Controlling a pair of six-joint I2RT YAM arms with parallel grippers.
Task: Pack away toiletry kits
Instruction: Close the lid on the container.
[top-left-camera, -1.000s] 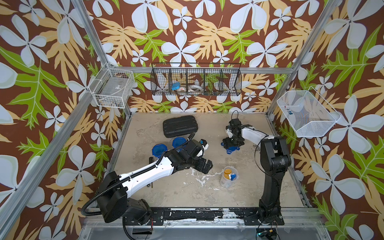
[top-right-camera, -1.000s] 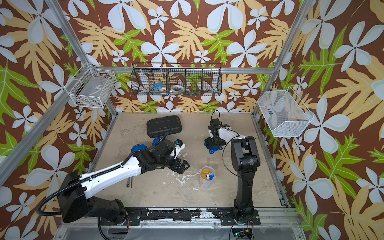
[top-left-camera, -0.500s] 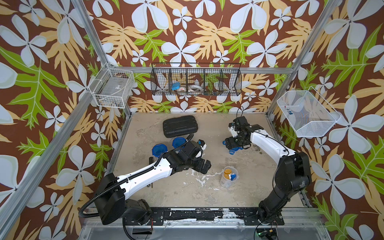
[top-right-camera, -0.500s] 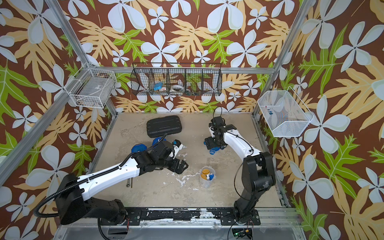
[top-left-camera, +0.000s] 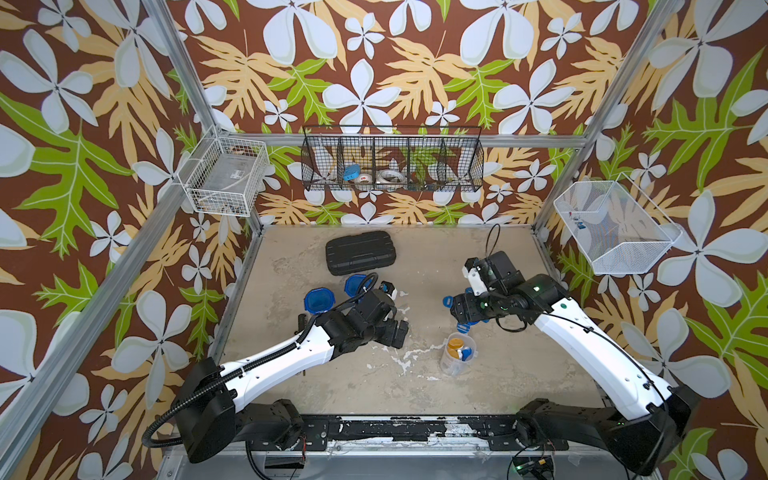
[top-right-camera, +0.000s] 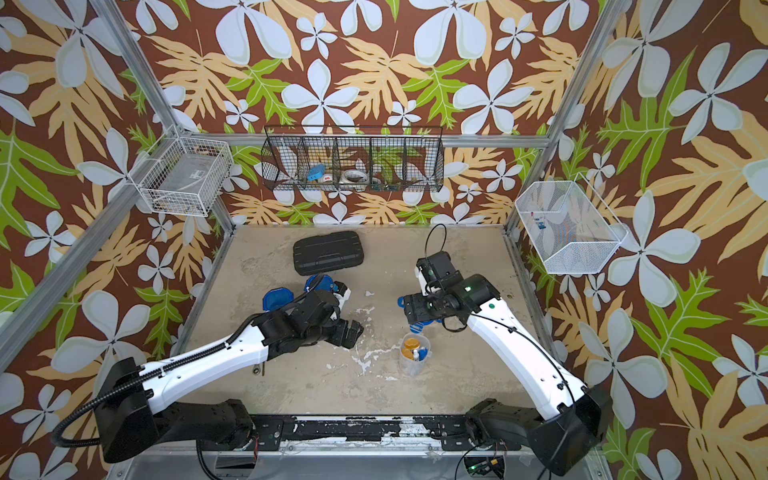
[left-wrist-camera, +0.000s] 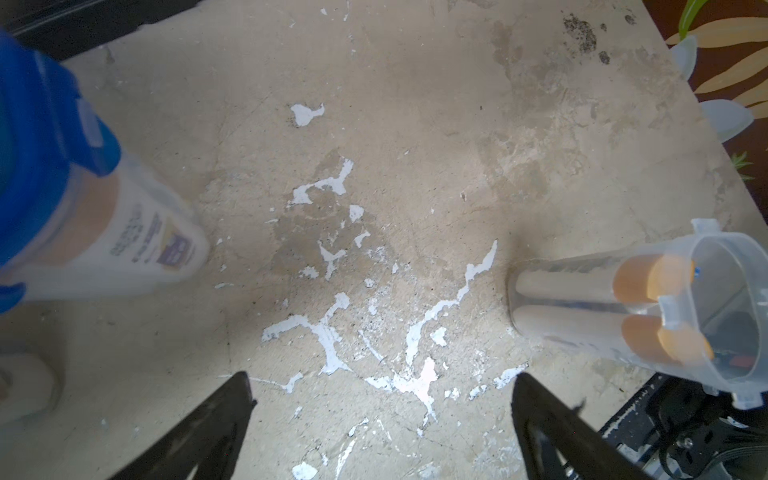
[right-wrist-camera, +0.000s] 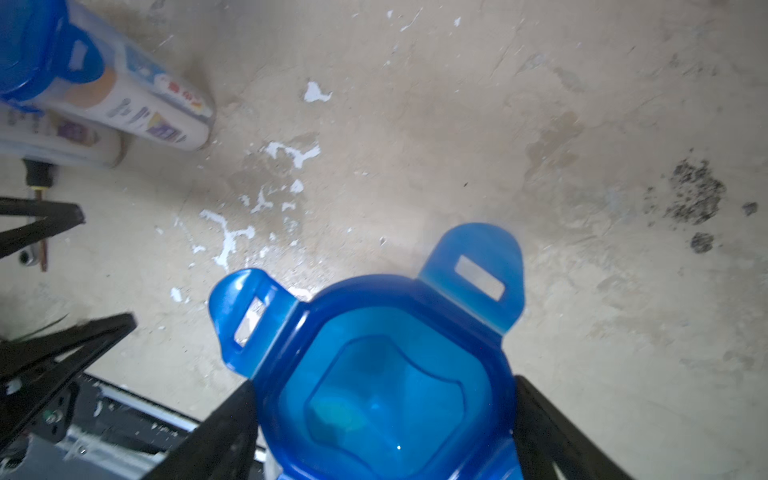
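Observation:
My right gripper (right-wrist-camera: 384, 399) is shut on a blue clip lid (right-wrist-camera: 449, 291), held by its sides well above the table; in both top views it hangs a little behind the open clear tumbler (top-left-camera: 456, 354) (top-right-camera: 413, 353). That tumbler stands upright with orange-capped white bottles (left-wrist-camera: 648, 278) inside. Two lidded tumblers (top-left-camera: 318, 300) (top-left-camera: 355, 284) stand at the left, behind my left arm. My left gripper (left-wrist-camera: 380, 390) (top-left-camera: 398, 332) is open over bare table, with nothing between its fingers. The open tumbler lies to its right and a lidded tumbler (left-wrist-camera: 95, 224) to its left.
A black ribbed case (top-left-camera: 359, 252) lies at the back of the table. On the walls hang a black wire basket (top-left-camera: 392, 164), a white wire basket (top-left-camera: 226, 176) and a white mesh basket (top-left-camera: 615, 228). The tabletop has chipped white patches.
My right arm has swung outward and lifted the blue lid well up off the table. My left gripper has shifted only slightly back to the left and stays open.

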